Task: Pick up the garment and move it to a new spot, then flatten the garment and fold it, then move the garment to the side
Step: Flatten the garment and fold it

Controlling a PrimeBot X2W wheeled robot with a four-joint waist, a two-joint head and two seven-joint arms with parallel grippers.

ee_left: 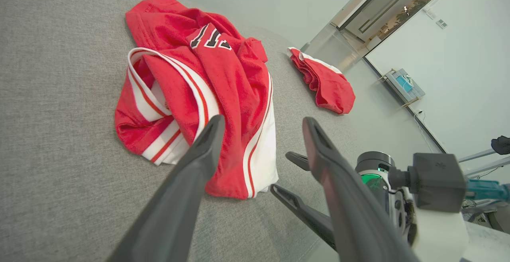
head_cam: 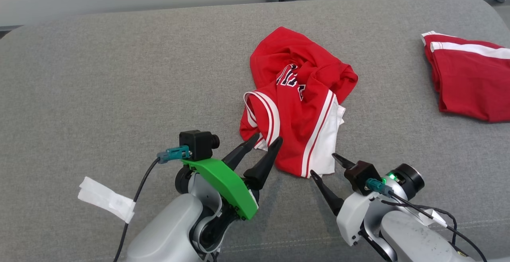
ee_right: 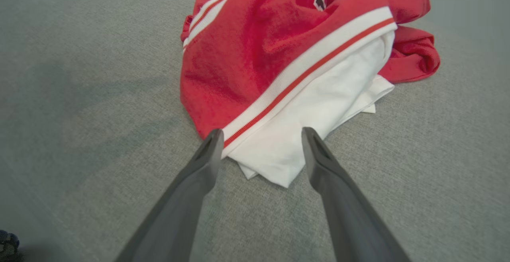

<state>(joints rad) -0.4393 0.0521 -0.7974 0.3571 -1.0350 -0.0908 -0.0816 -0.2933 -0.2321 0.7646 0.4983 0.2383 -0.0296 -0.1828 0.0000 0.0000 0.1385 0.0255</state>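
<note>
The garment (head_cam: 299, 98) is a red jersey with white and red striped trim, lying crumpled in a heap on the grey cushion (head_cam: 119, 75). My left gripper (head_cam: 267, 138) is open at the heap's near left edge, its fingertips over the striped hem (ee_left: 159, 150). At the heap's near right corner my right gripper (head_cam: 323, 164) is also open, with the white fabric corner (ee_right: 275, 154) between its fingertips and nothing gripped. The garment (ee_left: 199, 79) lies just ahead of the left fingers (ee_left: 207, 134), and in the right wrist view the garment (ee_right: 279, 43) spreads beyond the right fingers (ee_right: 211, 142).
A second red garment (head_cam: 470, 79) with white stripes lies at the cushion's far right. A strip of white tape (head_cam: 105, 198) hangs on the left arm's cable. Bare grey cushion stretches to the left. A wall runs behind the cushion's far edge.
</note>
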